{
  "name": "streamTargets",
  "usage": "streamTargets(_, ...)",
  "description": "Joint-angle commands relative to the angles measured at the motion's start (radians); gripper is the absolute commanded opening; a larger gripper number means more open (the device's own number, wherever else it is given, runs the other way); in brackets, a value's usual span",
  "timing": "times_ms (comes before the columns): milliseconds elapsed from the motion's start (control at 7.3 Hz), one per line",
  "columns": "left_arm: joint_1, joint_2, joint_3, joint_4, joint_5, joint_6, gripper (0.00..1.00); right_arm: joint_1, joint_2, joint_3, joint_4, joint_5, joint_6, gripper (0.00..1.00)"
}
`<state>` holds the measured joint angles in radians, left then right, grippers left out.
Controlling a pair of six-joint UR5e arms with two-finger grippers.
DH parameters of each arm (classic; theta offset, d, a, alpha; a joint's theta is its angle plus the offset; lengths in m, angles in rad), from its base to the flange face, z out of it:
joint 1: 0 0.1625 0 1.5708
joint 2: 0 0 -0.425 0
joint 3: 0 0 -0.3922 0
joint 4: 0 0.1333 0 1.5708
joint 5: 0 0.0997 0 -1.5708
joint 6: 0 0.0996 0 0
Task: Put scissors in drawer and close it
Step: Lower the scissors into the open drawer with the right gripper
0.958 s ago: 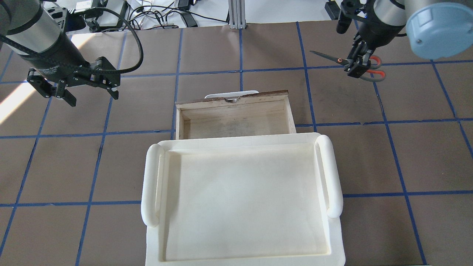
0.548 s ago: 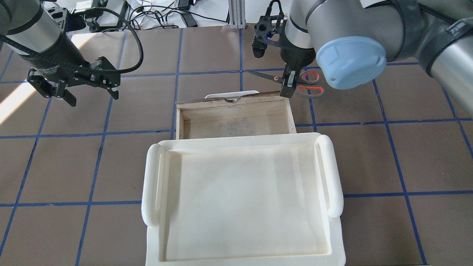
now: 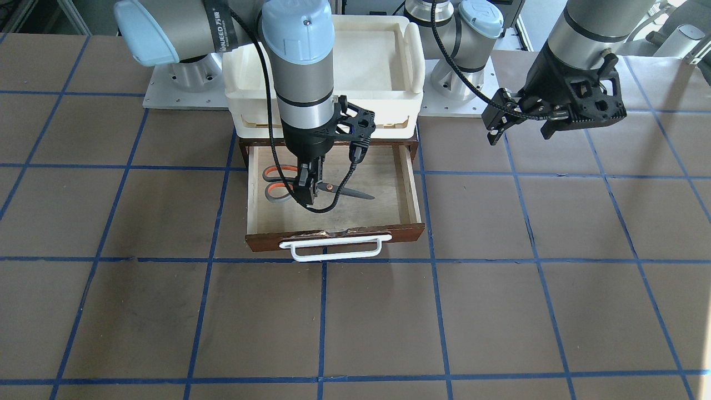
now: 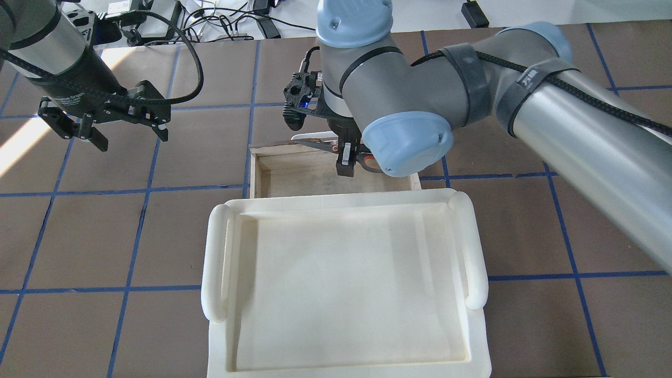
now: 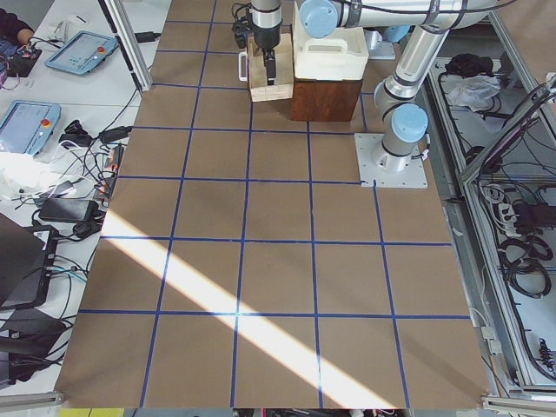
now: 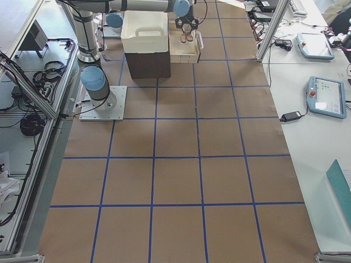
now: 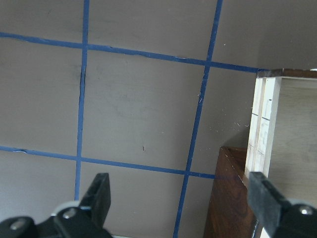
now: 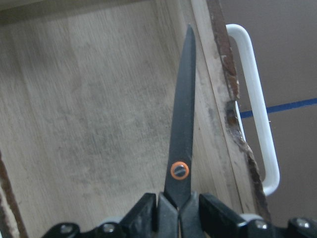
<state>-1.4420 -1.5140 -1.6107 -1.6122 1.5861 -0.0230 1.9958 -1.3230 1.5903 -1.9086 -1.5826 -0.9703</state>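
The scissors [image 3: 276,184], with orange-red and grey loop handles and dark blades, hang level over the open drawer [image 3: 386,189]. My right gripper [image 3: 307,195] is shut on them near the pivot. In the right wrist view the blade [image 8: 182,119] points along the pale-wood floor [image 8: 89,124] beside the front panel and white bar handle [image 8: 257,99]. From overhead the right arm hides most of the scissors [image 4: 321,146] and part of the drawer [image 4: 294,173]; the right gripper [image 4: 345,165] shows below the wrist. My left gripper [image 4: 131,137] is open and empty, far to the drawer's left; it also shows in the left wrist view [image 7: 181,198].
A white plastic tray [image 4: 215,262] sits on top of the dark brown box [image 3: 242,145] that holds the drawer. The drawer's front panel [image 3: 333,237] and handle [image 3: 333,253] stick out toward the operators' side. Brown table with blue tape lines all around.
My right arm has carried the scissors from the table's far right side leftward and nearer, to over the open drawer. The left arm has not moved.
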Motion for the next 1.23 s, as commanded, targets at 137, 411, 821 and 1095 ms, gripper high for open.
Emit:
streamTargets(137, 0.000, 0.000, 0.000, 0.000, 0.000, 0.000, 1.00, 0.038, 0.054, 0.011, -0.038, 0.006, 0.035, 0.00)
streamTargets(411, 0.000, 0.000, 0.000, 0.000, 0.000, 0.000, 1.00, 0.047, 0.080, 0.022, -0.043, -0.005, 0.025, 0.00)
streamTargets(821, -0.001, 0.005, 0.000, 0.002, -0.002, 0.002, 1.00, 0.055, 0.090, 0.037, -0.043, -0.003, 0.016, 0.00)
streamTargets(1095, 0.000, 0.005, 0.000, 0.002, 0.000, 0.000, 1.00, 0.055, 0.093, 0.072, -0.087, -0.004, 0.016, 0.00)
